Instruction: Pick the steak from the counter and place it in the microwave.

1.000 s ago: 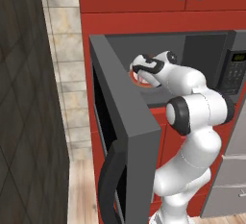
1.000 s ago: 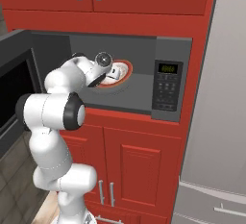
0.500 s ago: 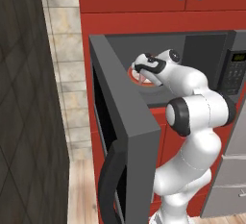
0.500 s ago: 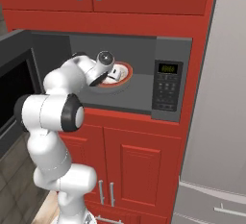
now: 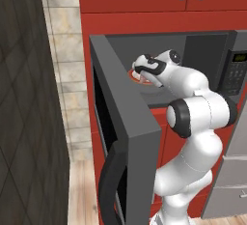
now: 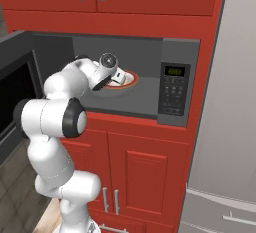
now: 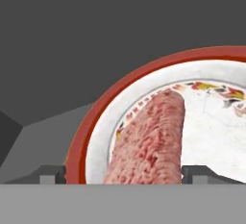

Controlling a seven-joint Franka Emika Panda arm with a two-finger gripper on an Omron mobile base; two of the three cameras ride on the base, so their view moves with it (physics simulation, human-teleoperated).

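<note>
Red cabinets (image 6: 135, 167) fill the lower half of the right base view, silver bar handles low centre. Nearest in the left base view: the open microwave door (image 5: 123, 137) swung toward the camera, centre-left, curved dark handle at bottom. White arm rises lower right and reaches into the microwave (image 6: 150, 72) cavity. Hand view: gripper (image 7: 144, 172) fingertips (image 7: 50, 174) at bottom edge, either side of the steak (image 7: 149, 141); open around the steak, clear gap between left fingertip and steak. Steak sticks up over a red-rimmed white plate (image 7: 91, 136) with a patterned inner ring, inside the microwave; touching plate or not, cannot tell. Behind: dark grey cavity walls. Control panel (image 6: 174, 89) right of the cavity. Grey fridge (image 6: 230, 127) far right, tiled wall (image 5: 65, 60) upper left.
</note>
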